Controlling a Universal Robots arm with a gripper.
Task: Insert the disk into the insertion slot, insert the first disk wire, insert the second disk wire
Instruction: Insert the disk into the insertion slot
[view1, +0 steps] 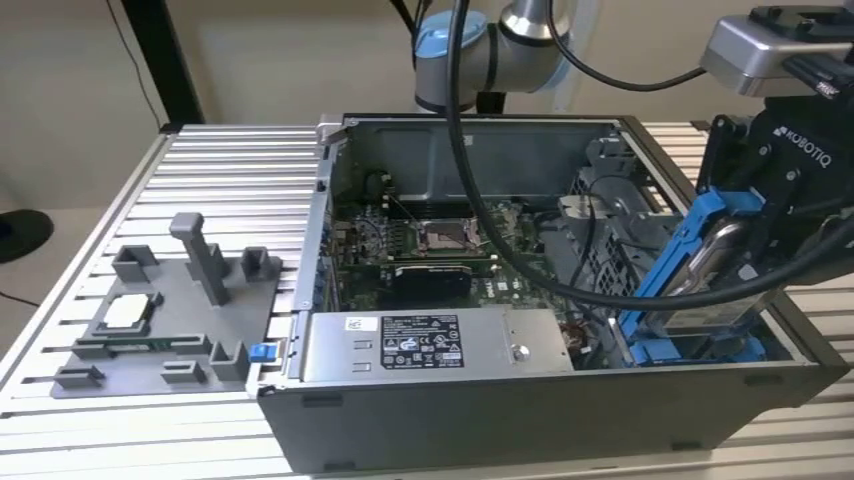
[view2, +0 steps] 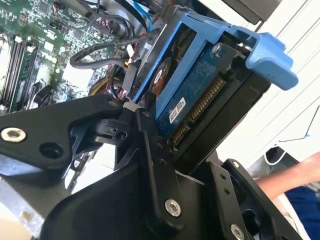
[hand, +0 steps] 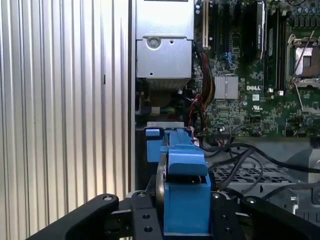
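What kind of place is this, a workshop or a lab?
Likely a robotics lab or test bench: an open computer case sits on a ribbed metal table, a robot arm has its claw gripping a blue-framed disk, and a grey parts fixture lies beside the case.

White logo on end effector (view1: 742, 242), logo on mobo (hand: 250, 112), fine-print sticker (view1: 418, 342) on PSU (view1: 534, 352).

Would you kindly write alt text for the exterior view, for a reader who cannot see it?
The robot's claw grips the blue-framed disk, tilted, with its lower end dipping into the open computer case at the exterior view's right. A grey fixture lies on the ribbed table at the exterior view's left.
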